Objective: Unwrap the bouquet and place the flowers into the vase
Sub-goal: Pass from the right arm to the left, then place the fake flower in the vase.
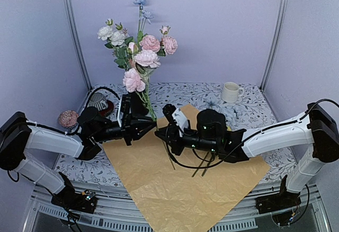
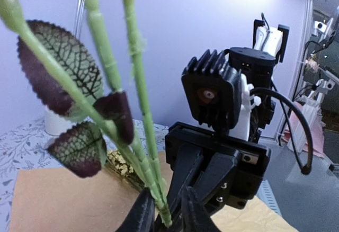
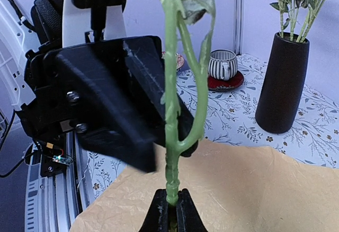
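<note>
Right hand [image 3: 170, 206]: pressed tight on base of single green stem [image 3: 170, 136], which stands upright above fingers.
Left hand [image 2: 163, 215]: directly opposite, closing around stem bundle [image 2: 142, 110] low down.
Your risk: if both hands grip same stems, opposing pull kinks or slips them.
Below hands: wrapper paper [image 1: 175, 189] flat on bench [image 1: 254, 110].
Beyond left hand: vase [image 3: 280, 83], crowded with flowers [image 1: 145, 57]. Leaves may snag rim and tip it.

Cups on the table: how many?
2. The white mug stands at the back right. The striped cup sits on a red saucer at the back left, near the black vase. Others may be hidden.
</note>
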Tool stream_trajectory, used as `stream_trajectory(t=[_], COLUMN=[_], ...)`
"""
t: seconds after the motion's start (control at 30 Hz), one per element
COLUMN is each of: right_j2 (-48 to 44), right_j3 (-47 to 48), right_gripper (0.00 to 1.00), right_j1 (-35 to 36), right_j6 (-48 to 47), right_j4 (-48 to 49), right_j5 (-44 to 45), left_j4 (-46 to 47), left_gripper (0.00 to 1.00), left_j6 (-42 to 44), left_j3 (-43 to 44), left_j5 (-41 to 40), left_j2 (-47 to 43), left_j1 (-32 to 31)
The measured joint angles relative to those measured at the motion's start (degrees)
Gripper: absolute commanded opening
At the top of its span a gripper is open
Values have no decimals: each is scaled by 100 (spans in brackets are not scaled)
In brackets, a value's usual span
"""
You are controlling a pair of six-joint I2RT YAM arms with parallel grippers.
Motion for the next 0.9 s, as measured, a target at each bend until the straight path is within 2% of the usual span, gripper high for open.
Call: stream_trajectory(t=[0.03,0.17,0.3,0.4,0.6,0.73,0.83,0.9], right_j2=[2,17,17,-42,-566,-859,-1093,-1233], right_j3=[0,0,0,-96,-621,-809,-1073,-1244], right_gripper=[8,17,41,50,63,64,66,72], right_j1=[0,0,20,22,22,-63,-332,-658], right_j6=[-17,-83,-74,-96,-116,-203,-286,-350], right_j4=[-2,-15,-37,15,136,310,468,527], right_j5=[0,22,249,612,1591,2492,2695,2671], left_j4=[-37,-181,-299,-398,-560,-654,-699,-739], left_gripper=[0,0,0,0,0,0,0,0], left_j6=[-26,72,120,175,286,378,476,520], left_j3=[15,59,59,59,-15,-111,-175,-201], left_j5=[-24,-94,-144,-299,-776,-1137,-1388,-1513], left_j2=[4,9,9,0,-232,-492,-673,-756], left_j1=[4,-15,-68,-76,-79,-79,-79,-79])
